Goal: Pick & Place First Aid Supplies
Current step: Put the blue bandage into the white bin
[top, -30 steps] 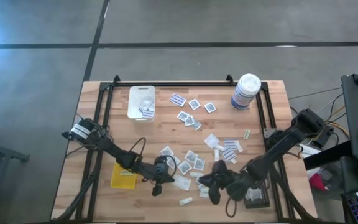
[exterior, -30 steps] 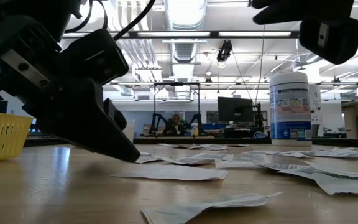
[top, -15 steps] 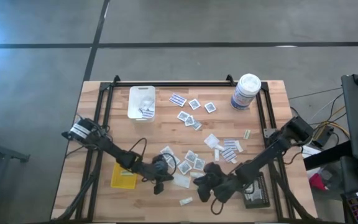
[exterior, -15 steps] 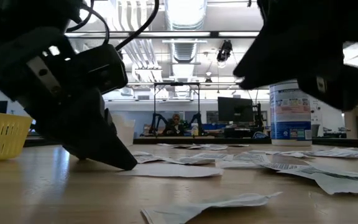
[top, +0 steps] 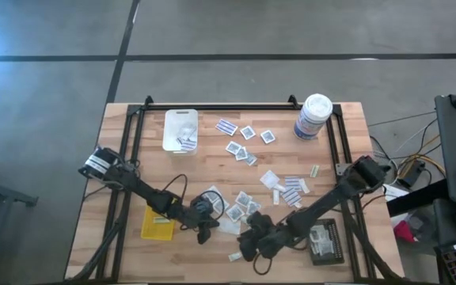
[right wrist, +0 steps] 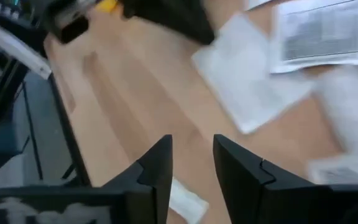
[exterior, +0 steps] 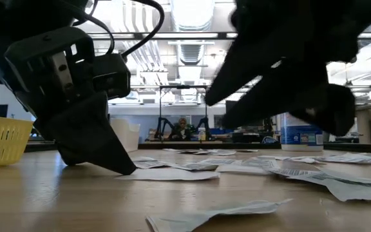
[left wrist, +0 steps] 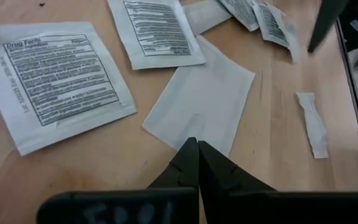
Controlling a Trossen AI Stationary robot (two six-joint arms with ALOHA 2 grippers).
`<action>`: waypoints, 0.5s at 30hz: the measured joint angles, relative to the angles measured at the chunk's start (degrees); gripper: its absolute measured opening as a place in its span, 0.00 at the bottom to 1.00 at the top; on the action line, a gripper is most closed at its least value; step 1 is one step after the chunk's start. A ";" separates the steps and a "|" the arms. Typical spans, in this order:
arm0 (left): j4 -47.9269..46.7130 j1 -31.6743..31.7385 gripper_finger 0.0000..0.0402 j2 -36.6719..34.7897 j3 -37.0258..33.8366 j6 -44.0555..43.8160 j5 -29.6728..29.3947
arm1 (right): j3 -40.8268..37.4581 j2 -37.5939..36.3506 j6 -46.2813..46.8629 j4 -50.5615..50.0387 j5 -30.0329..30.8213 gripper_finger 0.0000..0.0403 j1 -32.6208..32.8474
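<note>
The right pincer (top: 252, 244), fingers now parted, has swept leftward over the tabletop (top: 212, 170) toward the left pincer (top: 205, 232), pressed together on a blank white packet (left wrist: 199, 106) among scattered first aid supplies (top: 244, 202).

Low on the wooden table (exterior: 57, 200), left gripper (exterior: 124, 169) tip down, touching a flat white packet (exterior: 172, 174). Right gripper (exterior: 214, 109) hanging above, fingers parted. More packets (exterior: 340, 183) scattered behind. Yellow tray (exterior: 2, 138) at far left; white canister (exterior: 299, 132) partly hidden.
</note>
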 joint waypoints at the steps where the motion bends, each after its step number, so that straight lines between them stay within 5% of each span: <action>1: -0.03 -0.02 0.00 0.00 -0.01 -0.08 0.06 | 0.72 0.77 -0.96 0.11 -1.31 0.29 -0.23; 9: -0.56 -0.27 0.00 0.02 -0.01 -1.32 2.21 | 4.58 4.09 -1.86 -6.49 -7.53 0.28 -2.01; 15: -0.85 -0.27 0.00 0.07 -0.03 -1.39 3.21 | 6.30 3.36 -10.79 -7.52 -10.90 0.29 -2.66</action>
